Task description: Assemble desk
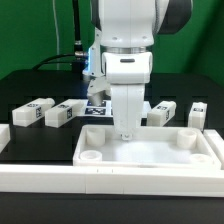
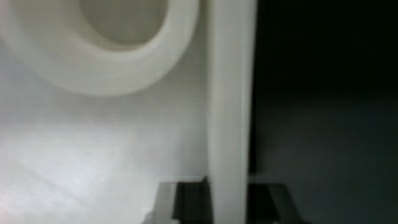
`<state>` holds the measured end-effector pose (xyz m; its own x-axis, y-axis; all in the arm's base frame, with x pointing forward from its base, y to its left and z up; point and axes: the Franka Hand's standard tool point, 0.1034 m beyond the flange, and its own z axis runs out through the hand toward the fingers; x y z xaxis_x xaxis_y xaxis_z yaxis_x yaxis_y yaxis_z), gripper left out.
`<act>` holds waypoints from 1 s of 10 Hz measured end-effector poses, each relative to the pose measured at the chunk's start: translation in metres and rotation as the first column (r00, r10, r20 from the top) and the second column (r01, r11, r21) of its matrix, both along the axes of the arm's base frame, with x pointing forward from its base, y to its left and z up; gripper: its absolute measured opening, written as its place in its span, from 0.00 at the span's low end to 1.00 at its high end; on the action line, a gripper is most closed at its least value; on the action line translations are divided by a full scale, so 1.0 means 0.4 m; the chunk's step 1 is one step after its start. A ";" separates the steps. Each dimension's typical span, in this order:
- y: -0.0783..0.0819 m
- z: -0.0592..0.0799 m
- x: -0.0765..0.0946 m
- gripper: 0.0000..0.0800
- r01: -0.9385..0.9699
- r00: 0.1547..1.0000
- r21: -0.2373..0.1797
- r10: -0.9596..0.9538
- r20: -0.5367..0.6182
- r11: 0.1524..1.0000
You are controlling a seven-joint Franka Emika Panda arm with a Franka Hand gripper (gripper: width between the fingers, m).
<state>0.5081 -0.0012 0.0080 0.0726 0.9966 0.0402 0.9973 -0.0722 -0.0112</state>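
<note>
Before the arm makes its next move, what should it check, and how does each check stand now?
1. Gripper shut: ok.
2. Desk top rim between the fingertips: ok, the wrist view shows the wall running between them.
3. All four legs in sight, lying loose behind the top: ok.
4. Corner socket empty: ok.
5. Desk top flush against the border rail: cannot tell.
</note>
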 end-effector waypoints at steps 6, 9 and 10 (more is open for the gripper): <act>0.016 0.001 0.009 0.13 -0.008 1.000 0.004 0.008 -0.013 1.000; 0.015 0.002 0.008 0.56 -0.002 1.000 0.004 0.002 -0.012 1.000; 0.016 0.015 -0.001 0.72 0.055 0.998 0.002 -0.055 0.005 0.998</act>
